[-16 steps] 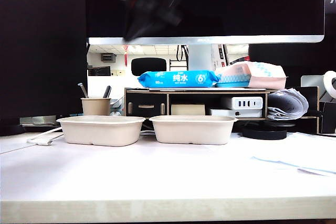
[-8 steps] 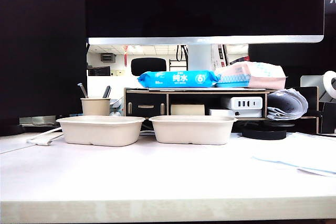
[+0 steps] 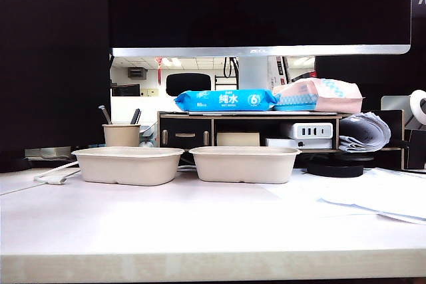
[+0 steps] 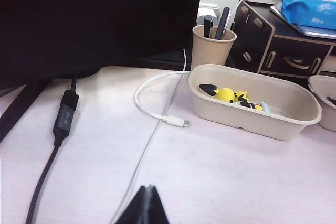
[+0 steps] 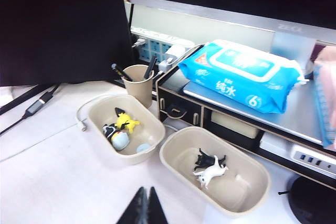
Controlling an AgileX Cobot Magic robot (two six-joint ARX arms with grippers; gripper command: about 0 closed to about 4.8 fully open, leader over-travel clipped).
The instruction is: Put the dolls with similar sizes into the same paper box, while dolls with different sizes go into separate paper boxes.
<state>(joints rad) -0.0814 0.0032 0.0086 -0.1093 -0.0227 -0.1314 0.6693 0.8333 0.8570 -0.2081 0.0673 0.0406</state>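
Note:
Two beige paper boxes stand side by side, the left box [image 3: 126, 164] and the right box [image 3: 244, 163]; the exterior view shows no dolls and no grippers. In the right wrist view the left box [image 5: 157, 125] holds the yellow doll [image 5: 126, 121] and the pale-blue chubby doll [image 5: 119, 139]. The right box [image 5: 242, 181] holds the black doll [image 5: 208, 159] and the white doll [image 5: 212, 173]. My right gripper [image 5: 145, 191] is shut and empty, high above the table in front of both boxes. My left gripper [image 4: 149, 187] is shut and empty, low over the table, well short of the left box [image 4: 252, 121] with the yellow doll [image 4: 227, 94].
A pen cup [image 3: 121, 134] stands behind the left box. A wooden shelf [image 3: 249, 116] carries a blue wipes pack [image 3: 226, 100] under a large monitor [image 3: 259, 4]. A white cable [image 4: 157, 114] and a black cable [image 4: 63, 124] lie on the table's left; papers [image 3: 379, 197] lie on the right.
A blurred dark arm that was high in the exterior view a second ago has left that view. Boxes have not moved.

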